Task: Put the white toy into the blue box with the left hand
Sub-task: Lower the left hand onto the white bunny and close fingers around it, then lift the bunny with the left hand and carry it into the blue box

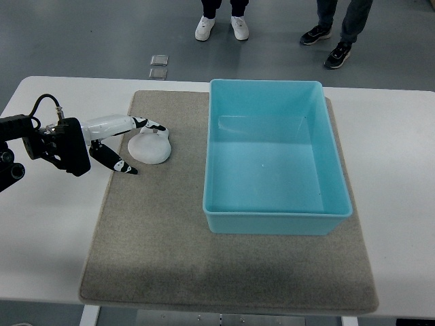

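Note:
The white toy (150, 149), a rounded flat lump, lies on the grey felt mat (156, 238) left of the blue box (275, 224). My left hand (132, 142) reaches in from the left edge. Its upper fingers (153, 126) curve over the toy's top edge, while the thumb (115, 163) points out below and to the left of it. The fingers look spread around the toy's left side and not closed on it. The toy rests on the mat. The blue box stands with nothing inside it. My right hand does not show.
The mat lies on a white table (401, 204). Two people's legs and shoes (221, 27) stand on the floor beyond the table's far edge. Two small square floor plates (159, 66) lie there too.

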Tool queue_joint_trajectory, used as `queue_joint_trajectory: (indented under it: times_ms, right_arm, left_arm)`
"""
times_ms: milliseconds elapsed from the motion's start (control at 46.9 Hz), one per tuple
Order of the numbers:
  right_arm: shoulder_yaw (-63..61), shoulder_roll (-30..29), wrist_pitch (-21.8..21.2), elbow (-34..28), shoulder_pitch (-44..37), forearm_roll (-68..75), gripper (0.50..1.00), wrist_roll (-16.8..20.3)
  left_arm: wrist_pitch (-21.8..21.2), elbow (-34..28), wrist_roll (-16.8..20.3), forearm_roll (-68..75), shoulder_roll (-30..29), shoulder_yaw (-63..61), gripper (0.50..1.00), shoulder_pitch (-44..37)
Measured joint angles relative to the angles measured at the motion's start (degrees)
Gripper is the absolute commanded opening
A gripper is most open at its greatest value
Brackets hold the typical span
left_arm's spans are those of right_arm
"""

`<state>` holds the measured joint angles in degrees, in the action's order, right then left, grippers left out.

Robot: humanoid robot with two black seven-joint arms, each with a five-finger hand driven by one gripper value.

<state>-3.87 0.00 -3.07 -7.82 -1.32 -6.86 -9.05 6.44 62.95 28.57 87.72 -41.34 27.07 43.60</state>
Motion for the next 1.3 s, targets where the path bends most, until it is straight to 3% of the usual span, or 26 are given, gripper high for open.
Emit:
queue_joint_trajectory:
  times_ms: [149, 618, 853, 1045, 1301]
  right_arm:
    - [0.0, 0.0, 0.0, 0.0, 0.0, 0.0, 0.936, 0.0]
    - [0.0, 0.0, 0.0, 0.0, 0.0, 0.0, 0.936, 0.0]
    - [0.0, 0.0, 0.0, 0.0, 0.0, 0.0, 0.936, 0.0]
    - [0.0, 0.0, 0.0, 0.0, 0.0, 0.0, 0.936, 0.0]
    - [0.0, 0.0, 0.0, 0.0, 0.0, 0.0, 0.936, 0.0]
  left_arm:
    - [0.0, -1.1, 0.0, 0.0, 0.0, 0.0, 0.827, 0.7]
    - [-0.2, -2.7, 0.1, -0.1, 0.4, 0.0, 0.78, 0.8]
    - [-0.6, -2.7, 0.3, -0.2, 0.5, -1.1, 0.658, 0.7]
    - [-2.2, -2.7, 0.3, 0.0, 0.6, -2.0, 0.5, 0.8]
    - [-6.3, -2.7, 0.3, -0.5, 0.8, -2.0, 0.5, 0.8]
